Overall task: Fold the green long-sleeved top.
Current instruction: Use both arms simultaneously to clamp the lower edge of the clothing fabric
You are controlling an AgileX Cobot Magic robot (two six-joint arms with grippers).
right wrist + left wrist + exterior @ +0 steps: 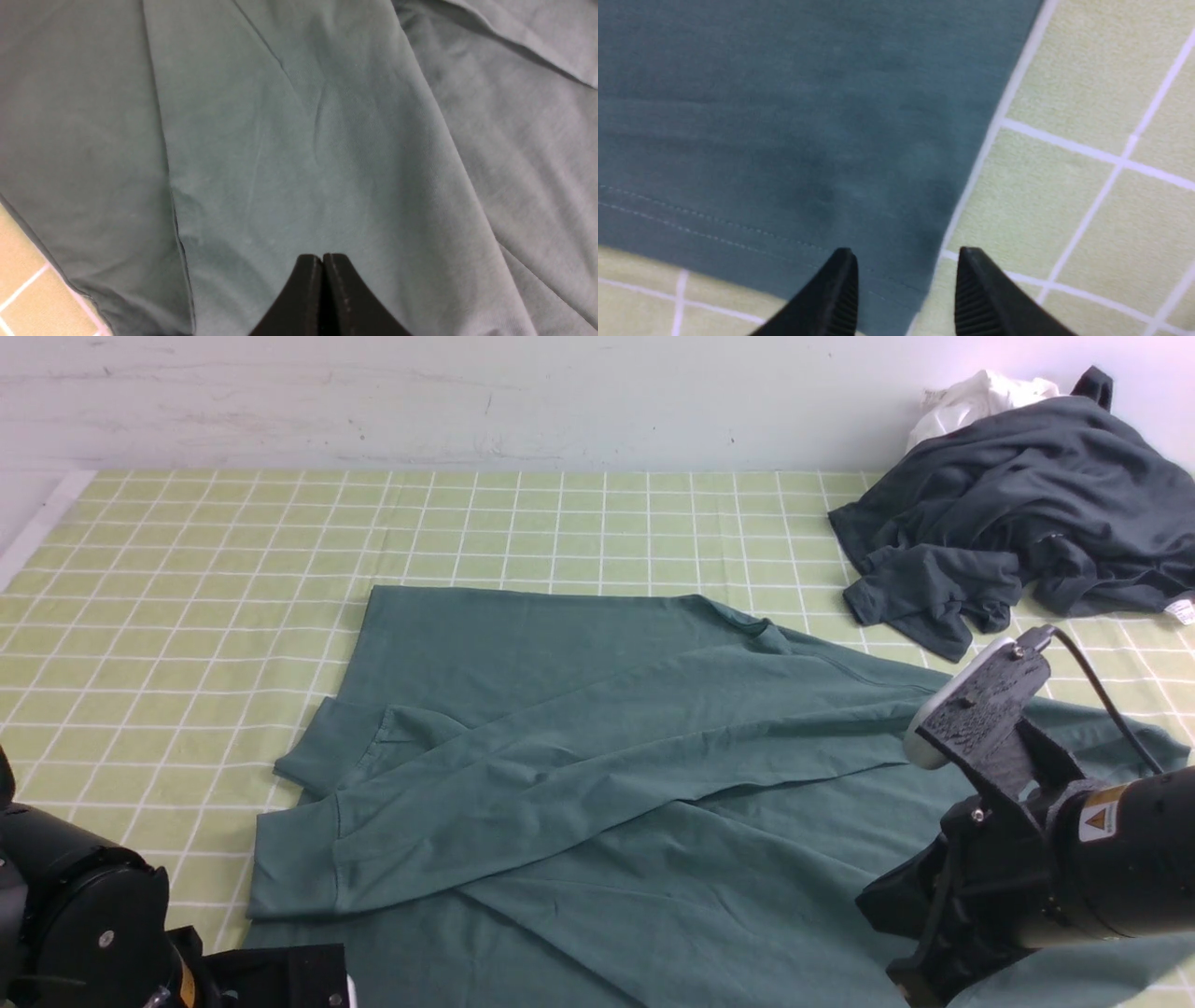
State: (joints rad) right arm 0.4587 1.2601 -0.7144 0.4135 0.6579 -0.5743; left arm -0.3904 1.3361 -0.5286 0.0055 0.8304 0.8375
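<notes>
Checked tablecloth [187, 569] in front view is carrying the green long-sleeved top [597, 747], mid-table. Left wrist: left gripper [906, 280] is straddling its hem corner, jaws half apart, risking slipping off. Right wrist: right gripper [322, 280] is resting pinched together, seemingly empty, risking snagging folds.

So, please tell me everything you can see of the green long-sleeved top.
The green long-sleeved top is dull teal-green, soft jersey by its look, and lightly creased. It lies spread flat on the checked yellow-green tablecloth, both sleeves folded across its body, the cuffs toward the robot's left. Its hem has two stitch rows. The open left end effector straddles a hem corner; the shut right end effector points at the fabric, contact unclear.
</notes>
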